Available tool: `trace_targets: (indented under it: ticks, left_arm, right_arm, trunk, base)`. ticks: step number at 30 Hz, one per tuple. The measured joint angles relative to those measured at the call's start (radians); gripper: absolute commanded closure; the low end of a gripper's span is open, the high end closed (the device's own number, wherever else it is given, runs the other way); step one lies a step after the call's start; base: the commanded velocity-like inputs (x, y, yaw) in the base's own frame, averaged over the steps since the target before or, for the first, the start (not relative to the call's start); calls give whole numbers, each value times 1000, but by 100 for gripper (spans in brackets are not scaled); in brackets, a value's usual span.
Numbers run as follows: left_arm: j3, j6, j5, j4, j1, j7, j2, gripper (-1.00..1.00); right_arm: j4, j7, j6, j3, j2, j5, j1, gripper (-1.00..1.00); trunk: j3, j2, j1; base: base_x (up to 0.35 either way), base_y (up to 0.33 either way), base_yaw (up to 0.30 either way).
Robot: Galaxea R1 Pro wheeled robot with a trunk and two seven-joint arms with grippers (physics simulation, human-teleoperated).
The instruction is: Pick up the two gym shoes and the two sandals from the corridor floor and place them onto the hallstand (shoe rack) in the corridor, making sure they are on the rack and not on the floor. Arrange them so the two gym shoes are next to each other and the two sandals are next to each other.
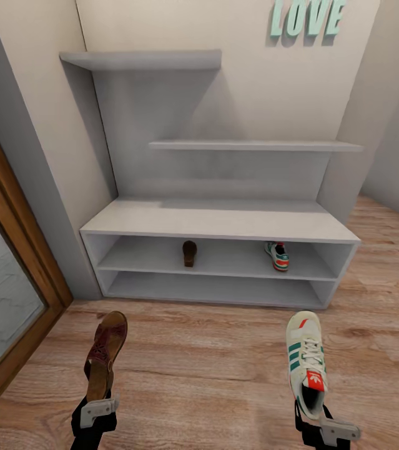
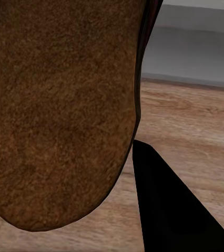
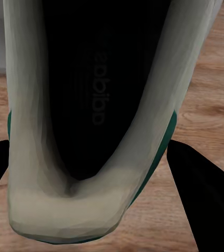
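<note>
**Readable text: one wall sign, one insole mark**

Teal raised letters on the wall spell "LOVE", far ahead of the right gripper. Inside the gym shoe it holds, faint mirrored lettering on the dark insole probably reads "adidas". A white mark on its red tongue label is too small to read.

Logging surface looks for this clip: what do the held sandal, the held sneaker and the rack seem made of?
Held sandal: looks like brown suede or leather, matte with mottled grain in the left wrist view.
Held sneaker: seemingly cream leather or synthetic, smooth, with green stripes and white laces.
Rack: probably painted board, uniform pale grey, matte, no grain.
</note>
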State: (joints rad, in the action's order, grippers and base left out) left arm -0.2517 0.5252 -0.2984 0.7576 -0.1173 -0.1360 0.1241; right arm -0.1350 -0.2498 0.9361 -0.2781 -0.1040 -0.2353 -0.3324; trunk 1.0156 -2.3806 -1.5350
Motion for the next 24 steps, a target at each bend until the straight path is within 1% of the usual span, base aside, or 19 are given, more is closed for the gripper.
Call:
trace_targets:
  ticks: [2,3,4,5,6,7,8,9,11,12,13,14,16,18,19,20,21,22,24]
  left_arm:
    - [1,-2,7,-5,0,1,-6,100]
    - [-1,-5,12,-10,-2,2,-9,100]
    - [-2,-6,14,-13,-4,2,-11,100]
    - [-4,-13,17,-15,-11,3,-13,100]
    - [-3,-15,16,-15,-11,3,-14,100]
    - [-5,-20,18,-16,-13,3,-16,100]
    - [-5,-23,17,-16,-14,4,-17,100]
    - [-6,-35,18,-13,-16,4,-18,100]
    - [-7,-99,20,-3,-33,3,-19,100]
    - [-7,-124,20,-1,-43,3,-19,100]
    - [-6,-177,20,2,-67,0,-20,100]
    - [-6,-205,21,3,-81,-2,-20,100]
    - [-6,-308,23,4,-140,-16,-20,100]
    - [-6,-369,24,6,-182,-27,-21,100]
    - [-7,-401,25,7,-209,-31,-23,100]
    - [-7,-416,24,7,-224,-33,-24,100]
    - [-8,-444,25,6,-253,-34,-30,100]
    - [-9,-474,26,4,-286,-36,-38,100]
    - [-9,-522,24,-2,-335,-36,-52,100]
  right_arm:
    - [-1,-2,2,5,0,-4,0,100]
    - [-2,-3,2,10,-6,-3,0,100]
    - [-3,-4,2,33,-21,-8,0,100]
    - [-5,-2,-3,112,-66,-18,0,100]
    - [-5,-4,7,203,-99,-79,0,100]
    - [-7,-2,-2,258,-140,-86,0,100]
    - [-7,0,0,303,-157,-115,0,100]
    - [-7,2,-6,337,-180,-118,0,100]
    - [-8,5,-12,434,-221,-143,0,100]
    - [-8,6,-17,444,-231,-143,0,100]
    - [-9,7,-33,453,-251,-136,0,100]
    - [-9,7,-41,473,-263,-149,0,100]
    - [-9,5,-107,489,-311,-162,0,100]
    - [-10,4,-177,492,-346,-193,0,100]
    - [-12,4,-224,504,-368,-228,0,100]
    - [-14,4,-248,505,-379,-248,0,100]
    - [-18,5,-291,500,-402,-281,0,100]
    - [-22,8,-327,511,-427,-325,0,100]
    - [-25,15,-380,504,-465,-383,0,100]
  trunk:
    - [0,0,0]
    - [0,0,0]
    - [0,0,0]
    - [0,0,0]
    - [0,0,0]
    - [0,0,0]
    - [0,0,0]
    - [0,0,0]
    - [0,0,0]
    - [0,0,0]
    - [0,0,0]
    - [0,0,0]
    - [0,0,0]
    - [0,0,0]
    - [0,0,0]
    - [0,0,0]
    - [0,0,0]
    - [0,0,0]
    - [0,0,0]
  base:
    - [0,0,0]
    - [0,0,0]
    - [0,0,0]
    - [0,0,0]
    - [0,0,0]
    - [0,0,0]
    - [0,0,0]
    - [0,0,0]
    - [0,0,0]
    - [0,0,0]
    - [0,0,0]
    - [0,0,0]
    - [0,0,0]
    - [0,0,0]
    - [0,0,0]
    - [0,0,0]
    - [0,0,0]
    - [0,0,0]
    - [0,0,0]
